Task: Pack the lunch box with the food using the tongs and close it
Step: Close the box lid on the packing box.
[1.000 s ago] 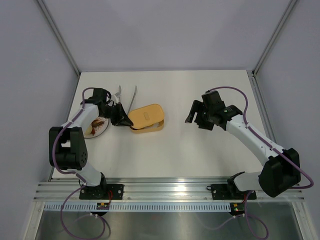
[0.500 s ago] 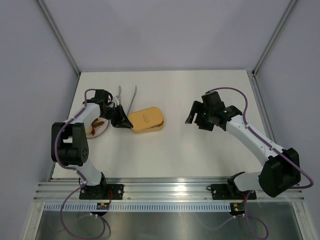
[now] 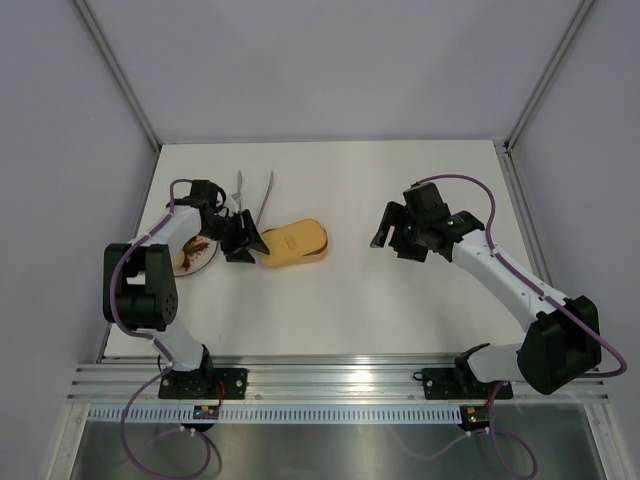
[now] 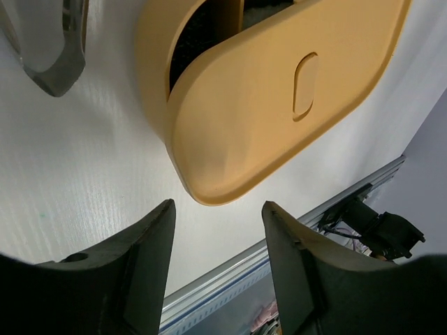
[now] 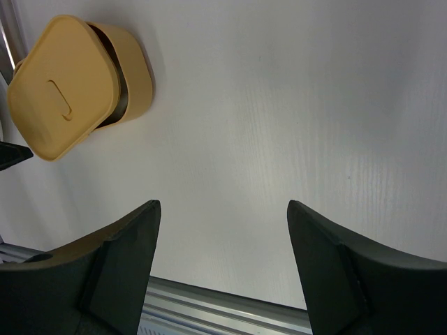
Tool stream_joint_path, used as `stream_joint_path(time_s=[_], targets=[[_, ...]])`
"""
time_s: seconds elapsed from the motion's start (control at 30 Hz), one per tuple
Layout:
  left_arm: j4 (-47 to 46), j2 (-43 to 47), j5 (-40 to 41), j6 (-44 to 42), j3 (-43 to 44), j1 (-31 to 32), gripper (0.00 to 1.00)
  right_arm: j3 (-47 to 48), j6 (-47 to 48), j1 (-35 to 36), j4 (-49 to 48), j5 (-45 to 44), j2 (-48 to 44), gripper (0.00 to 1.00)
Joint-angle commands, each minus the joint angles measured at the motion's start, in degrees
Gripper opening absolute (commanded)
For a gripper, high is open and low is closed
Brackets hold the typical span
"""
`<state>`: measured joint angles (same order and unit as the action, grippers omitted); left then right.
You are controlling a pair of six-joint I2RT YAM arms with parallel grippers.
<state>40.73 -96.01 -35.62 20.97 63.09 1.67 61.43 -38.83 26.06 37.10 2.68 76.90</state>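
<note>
The yellow-orange lunch box [image 3: 310,251] lies left of the table's middle with its lid [image 3: 290,237] resting on top, slid a little askew. In the left wrist view the lid [image 4: 279,98] overhangs the tub wall [image 4: 155,84] and a dark gap shows. My left gripper [image 3: 252,244] stands open just off the lid's left end [image 4: 218,209], holding nothing. The silver tongs [image 3: 256,196] lie behind it; both tips show. A reddish-brown piece of food [image 3: 198,244] sits on the plate. My right gripper [image 3: 385,232] hangs open and empty to the right of the box [image 5: 133,77].
A small white plate [image 3: 205,262] lies at the left edge, partly hidden under my left arm. Aluminium rail [image 3: 340,375] runs along the near table edge. Grey walls with corner posts close in the table on three sides.
The lid, held tilted up by my left gripper a second ago, has come down onto the box. The left gripper has opened and let it go. The right arm has not moved.
</note>
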Motion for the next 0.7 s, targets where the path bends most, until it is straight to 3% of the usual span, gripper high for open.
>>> stream_joint_path(time_s=[0.0, 0.23, 0.47, 0.57, 0.6, 0.67], targets=[[0.49, 1.96, 2.04, -0.14, 2.30, -0.18, 0.56, 0.18, 0.16, -0.22, -1.68, 0.57, 0.09, 0.81], [1.11, 8.28, 9.07, 1.34, 2.04, 0.53, 0.54, 3.50, 2.52, 0.30, -2.21, 2.41, 3.24, 0.80], [-3.46, 16.90, 16.88, 6.18, -2.53, 0.61, 0.42, 21.08, 11.31, 7.41, 3.32, -0.65, 22.12, 0.76], [-2.68, 18.13, 23.11, 9.43, -3.15, 0.44, 0.28, 28.20, 12.28, 8.83, 3.51, -0.22, 29.95, 0.73], [-2.15, 18.05, 24.88, 10.83, -3.32, 0.44, 0.18, 29.61, 12.20, 8.74, 3.24, -0.13, 31.45, 0.73], [-2.15, 16.65, 27.61, 11.63, -3.67, 0.52, 0.11, 33.39, 11.67, 8.83, 2.71, 0.75, 35.93, 0.73]])
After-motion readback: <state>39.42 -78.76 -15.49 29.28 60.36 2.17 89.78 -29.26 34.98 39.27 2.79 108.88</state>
